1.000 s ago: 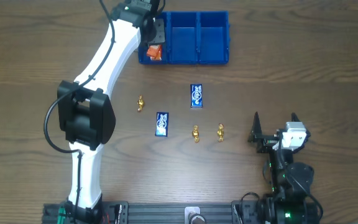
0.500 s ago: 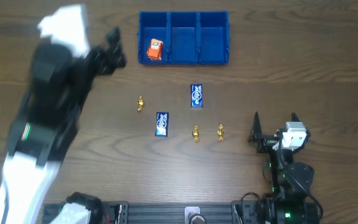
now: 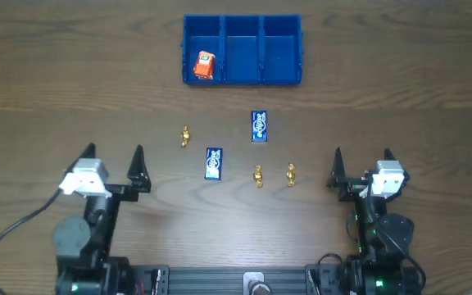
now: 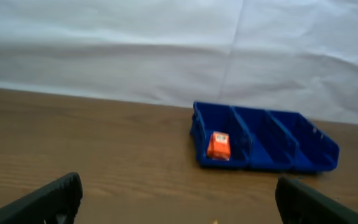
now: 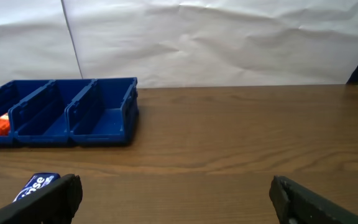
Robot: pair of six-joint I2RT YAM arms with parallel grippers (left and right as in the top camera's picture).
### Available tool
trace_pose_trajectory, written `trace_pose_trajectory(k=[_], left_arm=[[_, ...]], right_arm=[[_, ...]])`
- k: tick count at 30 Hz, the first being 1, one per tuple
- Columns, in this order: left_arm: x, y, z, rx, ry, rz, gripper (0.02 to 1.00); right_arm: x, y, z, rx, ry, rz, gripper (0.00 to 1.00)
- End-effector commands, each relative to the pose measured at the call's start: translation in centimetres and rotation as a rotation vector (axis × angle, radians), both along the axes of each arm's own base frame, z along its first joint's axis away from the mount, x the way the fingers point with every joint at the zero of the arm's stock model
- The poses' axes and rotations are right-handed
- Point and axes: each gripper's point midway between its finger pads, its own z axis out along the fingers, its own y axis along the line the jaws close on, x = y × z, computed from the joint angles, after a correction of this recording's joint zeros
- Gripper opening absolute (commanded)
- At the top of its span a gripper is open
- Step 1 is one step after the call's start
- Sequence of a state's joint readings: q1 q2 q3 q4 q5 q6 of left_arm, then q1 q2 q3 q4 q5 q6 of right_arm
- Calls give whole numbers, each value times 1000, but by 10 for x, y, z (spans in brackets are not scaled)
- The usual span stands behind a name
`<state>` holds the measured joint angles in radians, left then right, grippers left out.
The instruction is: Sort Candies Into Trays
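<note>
- At the table's (image 3: 400, 98) far edge, in the top view, sits a tray (image 3: 260, 49) of glossy blue plastic: rectangular, with two dividers making three open compartments side by side.
- One orange candy (image 3: 205, 65), a small blocky packet with a pale mark on its wrapper, lies in the tray's left compartment; the left wrist view shows it lying at that compartment's front end.
- Between tray and arms, a blue bar (image 3: 258, 126) and a second blue bar (image 3: 214, 163) lie flat on the wood, each a slim rectangle with white print, apart from one another.
- A gold candy (image 3: 185, 136), small with twisted foil ends, lies left of the bars; a second gold candy (image 3: 258, 176) and a third gold candy (image 3: 291, 174) lie near each other, right of the second blue bar.
- The left gripper (image 3: 113, 151) has black pointed fingers spread wide, holding nothing, near the table's left front.
- The right gripper (image 3: 362, 153) stands likewise, jaws wide and empty, at the right front.
- The table is brown wood with fine straight grain; a creased white sheet (image 4: 166, 50) hangs behind it.
</note>
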<state>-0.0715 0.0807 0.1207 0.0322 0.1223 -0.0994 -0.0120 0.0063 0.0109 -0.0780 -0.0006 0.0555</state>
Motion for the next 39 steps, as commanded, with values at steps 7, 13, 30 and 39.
trace_pose_trajectory(k=[7,13,30,39], left_arm=[[-1,-3,-56,19,107,-20,998],[-1,-2,-63,21,133,-18,998],[-1,-2,-63,21,134,-18,998],[-1,-2,-63,21,134,-18,998]], right_arm=[[0,-1,-2,-12,6,-4,998],[0,-1,-2,-12,6,-4,998],[0,-1,-2,-12,5,-4,998],[3,13,32,166,-70,76,998]])
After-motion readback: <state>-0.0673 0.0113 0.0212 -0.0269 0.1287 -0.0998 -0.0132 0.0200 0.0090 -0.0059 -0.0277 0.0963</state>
